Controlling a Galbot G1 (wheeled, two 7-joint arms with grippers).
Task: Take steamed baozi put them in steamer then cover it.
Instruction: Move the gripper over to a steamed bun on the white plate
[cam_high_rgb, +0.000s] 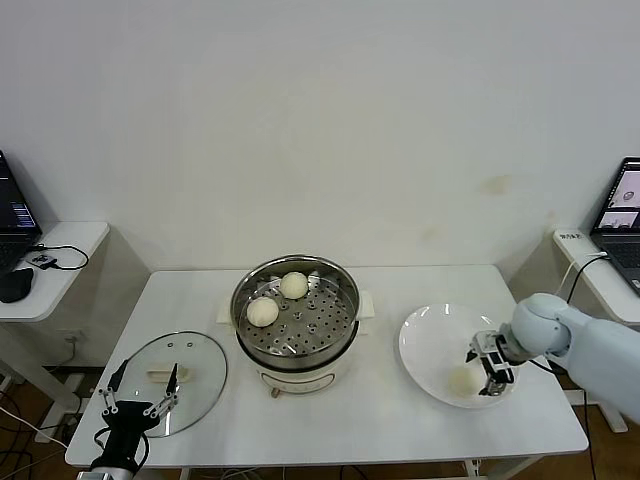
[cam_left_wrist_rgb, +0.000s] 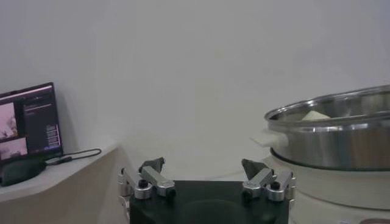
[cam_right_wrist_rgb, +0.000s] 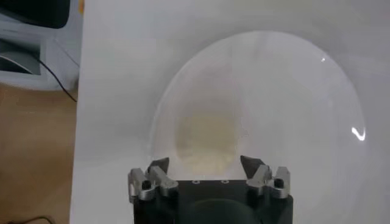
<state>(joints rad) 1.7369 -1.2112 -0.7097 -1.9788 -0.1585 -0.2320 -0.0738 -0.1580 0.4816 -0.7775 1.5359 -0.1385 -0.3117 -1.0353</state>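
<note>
Head view: right hand (cam_high_rgb: 488, 371), fingers parted astride a bun (cam_high_rgb: 461, 379) at the plate's (cam_high_rgb: 430, 335) five o'clock edge; a hard pinch could dent it. Left hand (cam_high_rgb: 140, 392) waits wide by the lid (cam_high_rgb: 200, 360); pot (cam_high_rgb: 296, 312) holds two.

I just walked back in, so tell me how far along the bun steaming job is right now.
Done: two baozi sit on the tray of the steamer. In hand: the right tool is over the white plate, straddling one baozi there, not visibly gripping it. Left: load that bun and put on the glass cover, which lies on the table by the idle, open left tool.
</note>
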